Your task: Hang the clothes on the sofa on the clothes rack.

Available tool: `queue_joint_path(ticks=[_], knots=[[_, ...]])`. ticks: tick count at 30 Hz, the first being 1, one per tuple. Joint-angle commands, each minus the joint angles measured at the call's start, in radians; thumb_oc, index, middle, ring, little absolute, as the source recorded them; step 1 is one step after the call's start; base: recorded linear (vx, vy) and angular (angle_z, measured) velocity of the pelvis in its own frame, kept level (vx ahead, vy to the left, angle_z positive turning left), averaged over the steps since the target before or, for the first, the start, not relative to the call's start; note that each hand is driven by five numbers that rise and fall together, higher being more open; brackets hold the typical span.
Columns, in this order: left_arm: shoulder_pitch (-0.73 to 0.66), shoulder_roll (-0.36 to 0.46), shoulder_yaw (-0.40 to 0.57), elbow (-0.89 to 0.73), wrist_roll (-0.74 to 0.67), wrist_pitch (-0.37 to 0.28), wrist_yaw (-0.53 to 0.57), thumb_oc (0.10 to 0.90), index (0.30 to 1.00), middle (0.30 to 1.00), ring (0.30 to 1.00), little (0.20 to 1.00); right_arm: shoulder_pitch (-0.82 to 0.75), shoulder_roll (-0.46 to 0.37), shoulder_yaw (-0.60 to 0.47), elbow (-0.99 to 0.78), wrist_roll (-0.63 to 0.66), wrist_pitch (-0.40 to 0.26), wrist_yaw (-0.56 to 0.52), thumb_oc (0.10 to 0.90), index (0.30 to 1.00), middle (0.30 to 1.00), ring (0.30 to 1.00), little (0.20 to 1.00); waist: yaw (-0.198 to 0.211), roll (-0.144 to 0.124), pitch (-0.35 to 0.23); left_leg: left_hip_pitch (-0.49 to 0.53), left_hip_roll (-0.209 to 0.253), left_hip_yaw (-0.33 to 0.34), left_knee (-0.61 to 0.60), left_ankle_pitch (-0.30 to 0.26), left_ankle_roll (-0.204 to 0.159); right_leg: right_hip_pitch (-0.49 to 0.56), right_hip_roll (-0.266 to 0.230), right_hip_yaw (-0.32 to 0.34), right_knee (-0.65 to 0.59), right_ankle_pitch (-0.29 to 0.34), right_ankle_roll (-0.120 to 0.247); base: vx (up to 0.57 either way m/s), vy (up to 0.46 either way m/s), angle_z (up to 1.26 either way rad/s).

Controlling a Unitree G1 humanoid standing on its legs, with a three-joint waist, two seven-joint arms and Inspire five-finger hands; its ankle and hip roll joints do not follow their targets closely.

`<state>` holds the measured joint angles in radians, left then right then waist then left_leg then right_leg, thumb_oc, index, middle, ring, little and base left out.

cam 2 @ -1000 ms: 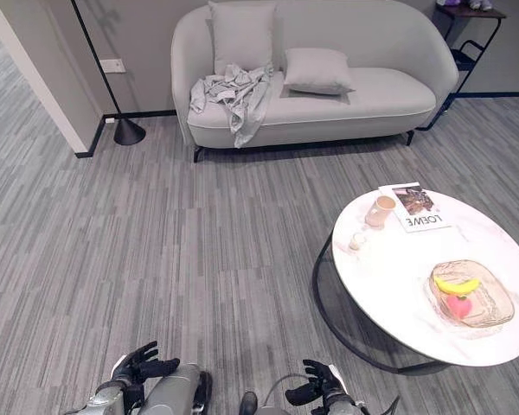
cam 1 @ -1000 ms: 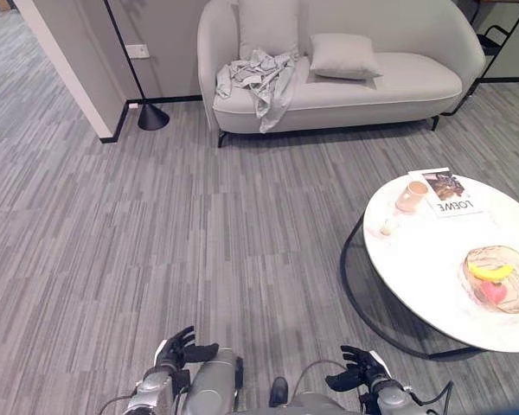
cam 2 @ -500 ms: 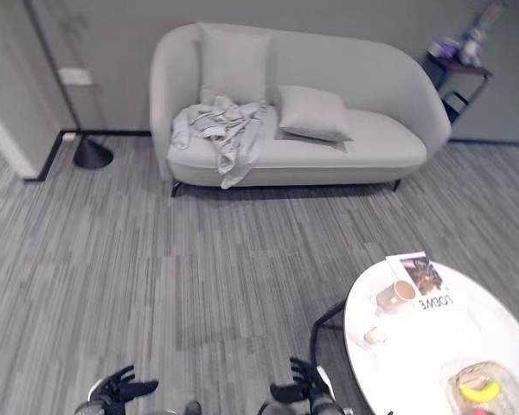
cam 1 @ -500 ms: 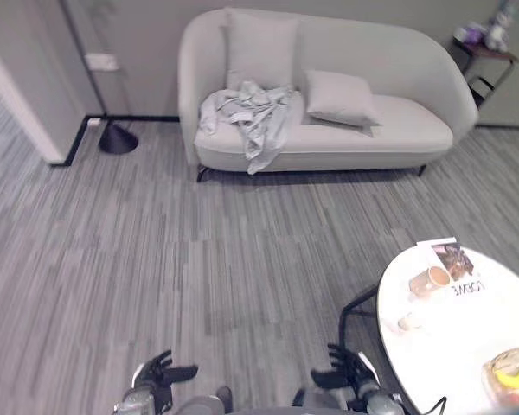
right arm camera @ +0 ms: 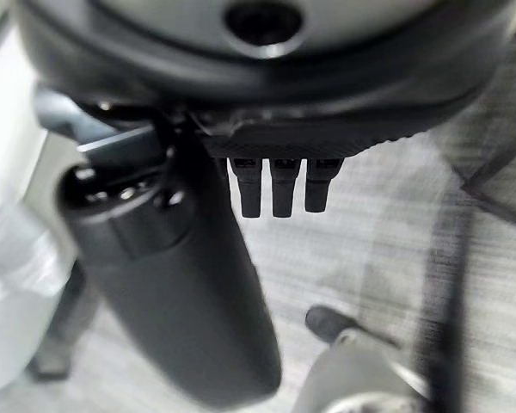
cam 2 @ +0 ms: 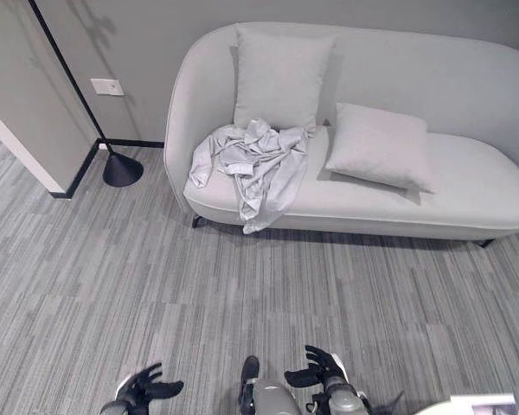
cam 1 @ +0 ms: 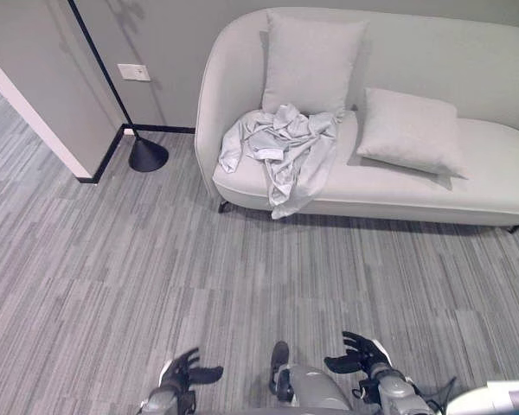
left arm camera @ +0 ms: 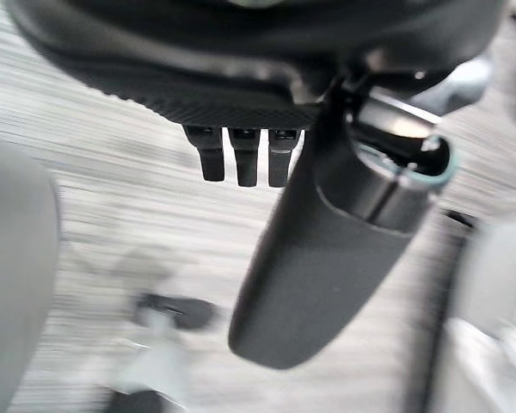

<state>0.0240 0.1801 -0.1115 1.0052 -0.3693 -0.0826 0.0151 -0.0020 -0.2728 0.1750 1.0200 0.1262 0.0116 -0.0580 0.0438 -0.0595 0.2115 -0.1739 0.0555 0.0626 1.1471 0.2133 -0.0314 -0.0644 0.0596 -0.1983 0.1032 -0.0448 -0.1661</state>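
A crumpled light-grey garment lies on the left part of the pale sofa, one end hanging over the seat's front edge. It also shows in the right eye view as the garment. My left hand is low at the bottom of the view, open and holding nothing, far from the sofa. My right hand is beside it to the right, fingers relaxed and open, also empty. In the wrist views the left hand and right hand hang over the floor.
Two grey cushions rest on the sofa, one behind the garment and one right of it. A black floor lamp's base stands by the wall corner at the left. Striped grey carpet lies between me and the sofa. A white table's edge shows at bottom right.
The camera has moved closer to the sofa and turned; the round table has slid almost out of view at the right. Both hands stay low, open and empty.
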Motion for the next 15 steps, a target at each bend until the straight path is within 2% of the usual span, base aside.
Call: queue_joint_path(ticks=[1, 3, 4, 5, 6, 8, 9, 10, 11, 12, 13, 14, 15], knots=[[-0.003, 0.063, 0.031, 0.032, -0.032, -0.018, 0.025, 0.800, 0.900, 0.900, 0.900, 0.900, 0.056, -0.084, 0.047, -0.105, 0.029, -0.037, -0.032, 0.800, 0.900, 0.900, 0.900, 0.900, 0.012, -0.048, 0.008, -0.039, 0.010, 0.038, -0.437, -0.145, -0.026, 0.138, -0.096, 0.036, -0.191, 0.075, 0.184, 0.46, -0.080, -0.71], [0.016, 0.061, 0.037, 0.015, -0.031, -0.022, 0.027, 0.800, 0.900, 0.900, 0.900, 0.900, 0.054, -0.091, 0.042, -0.142, 0.033, -0.044, -0.030, 0.800, 0.900, 0.900, 0.900, 0.900, 0.041, -0.050, 0.003, -0.064, 0.004, 0.076, -0.695, -0.146, -0.014, 0.177, -0.092, 0.052, -0.191, 0.043, 0.196, 0.39, -0.012, -0.86], [0.016, 0.061, 0.037, 0.015, -0.031, -0.022, 0.027, 0.800, 0.900, 0.900, 0.900, 0.900, 0.054, -0.091, 0.042, -0.142, 0.033, -0.044, -0.030, 0.800, 0.900, 0.900, 0.900, 0.900, 0.041, -0.050, 0.003, -0.063, 0.004, 0.076, -0.696, -0.146, -0.014, 0.177, -0.092, 0.052, -0.191, 0.043, 0.196, 0.34, 0.036, -1.16], [0.028, 0.060, 0.038, -0.003, -0.027, -0.025, 0.028, 0.800, 0.900, 0.900, 0.900, 0.900, 0.049, -0.097, 0.042, -0.159, 0.033, -0.049, -0.033, 0.800, 0.900, 0.900, 0.900, 0.900, 0.052, -0.037, -0.003, -0.056, 0.005, 0.095, -0.860, -0.140, -0.012, 0.199, -0.083, 0.051, -0.191, 0.021, 0.204, 0.71, 0.142, -1.08], [0.049, 0.057, 0.053, -0.006, -0.020, -0.023, 0.030, 0.800, 0.900, 0.900, 0.900, 0.900, 0.039, -0.106, 0.035, -0.185, 0.026, -0.060, -0.046, 0.800, 0.900, 0.900, 0.900, 0.900, 0.081, -0.013, -0.019, -0.068, 0.009, 0.126, -1.229, -0.066, -0.034, 0.268, -0.066, 0.040, -0.191, -0.034, 0.216, 0.84, 0.165, -0.95], [0.052, 0.059, 0.060, 0.030, -0.017, -0.016, 0.033, 0.800, 0.900, 0.900, 0.900, 0.900, 0.034, -0.105, 0.041, -0.180, 0.008, -0.055, -0.051, 0.800, 0.900, 0.900, 0.900, 0.900, 0.091, -0.008, -0.029, -0.107, 0.030, 0.129, -1.234, -0.052, -0.058, 0.308, -0.062, 0.046, -0.191, -0.047, 0.215, 0.62, 0.136, -0.72], [0.066, 0.062, 0.080, 0.052, -0.019, -0.016, 0.029, 0.800, 0.900, 0.900, 0.900, 0.900, 0.035, -0.102, 0.046, -0.191, 0.002, -0.054, -0.041, 0.800, 0.900, 0.900, 0.900, 0.900, 0.095, -0.003, -0.042, -0.081, 0.030, 0.121, -1.234, -0.064, -0.055, 0.323, -0.059, 0.068, -0.191, -0.057, 0.223, 0.48, 0.140, -0.83], [0.078, 0.063, 0.086, 0.062, -0.012, -0.013, 0.027, 0.800, 0.900, 0.900, 0.900, 0.900, 0.044, -0.097, 0.048, -0.203, -0.008, -0.054, -0.035, 0.800, 0.900, 0.900, 0.900, 0.900, 0.096, 0.005, -0.056, -0.065, 0.033, 0.115, -1.234, -0.023, -0.060, 0.338, -0.058, 0.073, -0.191, -0.065, 0.221, 0.70, 0.261, -0.73], [0.094, 0.065, 0.102, 0.086, 0.005, -0.011, 0.031, 0.800, 0.900, 0.900, 0.900, 0.900, 0.059, -0.082, 0.056, -0.203, -0.035, -0.054, -0.025, 0.800, 0.900, 0.900, 0.900, 0.900, 0.109, -0.017, -0.089, -0.026, 0.009, 0.120, -1.234, -0.011, -0.049, 0.372, -0.109, 0.072, -0.191, -0.038, 0.243, 0.54, 0.208, -0.55], [0.094, 0.065, 0.102, 0.086, 0.005, -0.011, 0.031, 0.800, 0.900, 0.900, 0.900, 0.900, 0.059, -0.082, 0.056, -0.203, -0.035, -0.054, -0.025, 0.800, 0.900, 0.900, 0.900, 0.900, 0.110, -0.018, -0.089, -0.026, 0.008, 0.121, -1.234, -0.011, -0.048, 0.373, -0.111, 0.073, -0.191, -0.038, 0.244, 0.51, 0.210, -0.37], [0.096, 0.069, 0.112, 0.104, 0.007, -0.009, 0.031, 0.800, 0.900, 0.900, 0.900, 0.900, 0.061, -0.072, 0.064, -0.194, -0.044, -0.053, -0.019, 0.800, 0.900, 0.900, 0.900, 0.900, 0.122, -0.034, -0.096, 0.001, -0.012, 0.138, -1.234, -0.024, -0.032, 0.371, -0.152, 0.065, -0.117, 0.013, 0.271, 0.24, 0.131, -0.12], [0.092, 0.075, 0.116, 0.101, 0.009, -0.005, 0.034, 0.800, 0.900, 0.900, 0.900, 0.900, 0.056, -0.068, 0.072, -0.193, -0.063, -0.049, -0.018, 0.800, 0.900, 0.900, 0.900, 0.900, 0.123, -0.034, -0.087, 0.033, -0.019, 0.147, -1.234, -0.042, -0.013, 0.310, -0.186, 0.061, 0.017, 0.070, 0.301, 0.41, 0.323, -0.12], [0.064, 0.097, 0.105, 0.100, 0.014, -0.009, 0.043, 0.800, 0.900, 0.900, 0.900, 0.900, 0.044, -0.061, 0.079, -0.213, -0.069, -0.046, -0.018, 0.800, 0.900, 0.900, 0.900, 0.900, 0.081, -0.011, -0.048, 0.115, -0.026, 0.146, -1.234, -0.106, 0.030, 0.101, -0.263, 0.035, 0.345, 0.211, 0.309, 0.26, 0.264, -0.11]])
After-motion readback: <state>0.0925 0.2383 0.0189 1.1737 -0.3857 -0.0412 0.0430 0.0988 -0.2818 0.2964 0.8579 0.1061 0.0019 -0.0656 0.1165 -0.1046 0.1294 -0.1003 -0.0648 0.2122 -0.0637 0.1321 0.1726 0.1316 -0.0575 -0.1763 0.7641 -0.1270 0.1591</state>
